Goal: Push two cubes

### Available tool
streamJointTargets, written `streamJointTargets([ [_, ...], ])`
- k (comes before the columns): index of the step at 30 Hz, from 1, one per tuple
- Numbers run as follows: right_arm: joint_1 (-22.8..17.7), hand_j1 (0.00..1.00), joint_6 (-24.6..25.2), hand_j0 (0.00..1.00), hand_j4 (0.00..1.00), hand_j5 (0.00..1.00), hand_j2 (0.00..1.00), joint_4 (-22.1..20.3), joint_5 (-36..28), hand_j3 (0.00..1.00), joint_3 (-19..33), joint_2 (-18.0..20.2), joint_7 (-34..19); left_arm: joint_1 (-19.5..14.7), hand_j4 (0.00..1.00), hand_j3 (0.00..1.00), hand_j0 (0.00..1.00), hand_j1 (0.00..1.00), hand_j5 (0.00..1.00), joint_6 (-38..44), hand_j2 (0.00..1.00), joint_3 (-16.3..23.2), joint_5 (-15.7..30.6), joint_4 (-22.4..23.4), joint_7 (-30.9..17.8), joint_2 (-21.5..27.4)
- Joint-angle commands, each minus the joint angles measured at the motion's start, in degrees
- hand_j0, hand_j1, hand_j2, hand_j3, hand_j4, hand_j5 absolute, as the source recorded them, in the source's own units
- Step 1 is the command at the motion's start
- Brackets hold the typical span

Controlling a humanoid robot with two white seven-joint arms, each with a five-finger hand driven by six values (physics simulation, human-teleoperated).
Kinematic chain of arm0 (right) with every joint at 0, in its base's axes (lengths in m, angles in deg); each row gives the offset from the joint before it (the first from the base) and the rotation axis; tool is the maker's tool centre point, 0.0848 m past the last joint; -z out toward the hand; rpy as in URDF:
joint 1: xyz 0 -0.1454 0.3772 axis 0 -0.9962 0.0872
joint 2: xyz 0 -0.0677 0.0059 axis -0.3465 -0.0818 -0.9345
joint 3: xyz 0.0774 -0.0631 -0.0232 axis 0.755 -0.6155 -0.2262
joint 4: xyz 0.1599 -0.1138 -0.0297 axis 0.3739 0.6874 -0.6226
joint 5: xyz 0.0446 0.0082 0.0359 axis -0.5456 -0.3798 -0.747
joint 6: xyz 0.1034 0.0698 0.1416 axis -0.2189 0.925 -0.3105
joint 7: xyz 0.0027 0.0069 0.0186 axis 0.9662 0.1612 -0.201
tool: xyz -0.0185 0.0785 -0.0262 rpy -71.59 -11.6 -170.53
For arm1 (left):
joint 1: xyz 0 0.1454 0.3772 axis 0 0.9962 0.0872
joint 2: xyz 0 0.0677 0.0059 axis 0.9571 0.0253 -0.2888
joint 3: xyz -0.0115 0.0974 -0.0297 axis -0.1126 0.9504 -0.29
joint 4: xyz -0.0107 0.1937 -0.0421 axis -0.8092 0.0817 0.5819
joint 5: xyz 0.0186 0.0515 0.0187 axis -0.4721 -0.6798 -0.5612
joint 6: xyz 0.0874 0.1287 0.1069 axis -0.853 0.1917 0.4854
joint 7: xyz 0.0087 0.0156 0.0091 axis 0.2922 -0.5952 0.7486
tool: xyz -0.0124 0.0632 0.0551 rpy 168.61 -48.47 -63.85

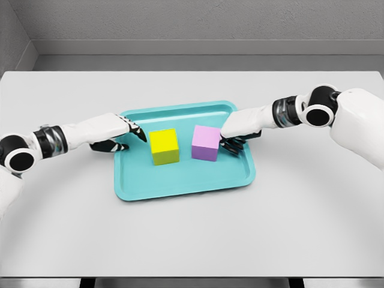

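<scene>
A teal tray [180, 186] lies on the grey table [192, 234], its long axis running left to right and turned slightly. Inside sit two cubes, near each other but apart — the yellow cube [164, 146] just right of the left hand [114, 133], whose fingers [137, 132] are extended and hold nothing. The purple cube [206, 143] touches the right hand [240, 127] — its fingers [233, 144] loosely curled, gripping nothing.

No text, label, brand or number can be read; the cube faces seem plain from here.
</scene>
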Motion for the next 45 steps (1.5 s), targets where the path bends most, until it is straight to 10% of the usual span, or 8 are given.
streamJointTargets([
  [1, 0.0, 0.13, 0.1, 0.13, 0.13, 0.13, 0.13, 0.1, -0.3, 0.13, 0.1, -0.1, 0.0, 0.0, 0.63, 0.63, 0.63, 0.63, 0.63, 0.2, 0.63, 0.1, 0.4, 0.2, 0.0, -1.0],
  [45, 1.8, 0.13, 0.1, 0.13, 0.13, 0.13, 0.13, 7.0, 1.4, 0.13, 0.1, -4.5, 0.0, -0.5, 0.62, 0.62, 0.62, 0.62, 0.62, 0.2, 0.62, 2.0, 1.5, -0.2, 0.0, -1.4],
])
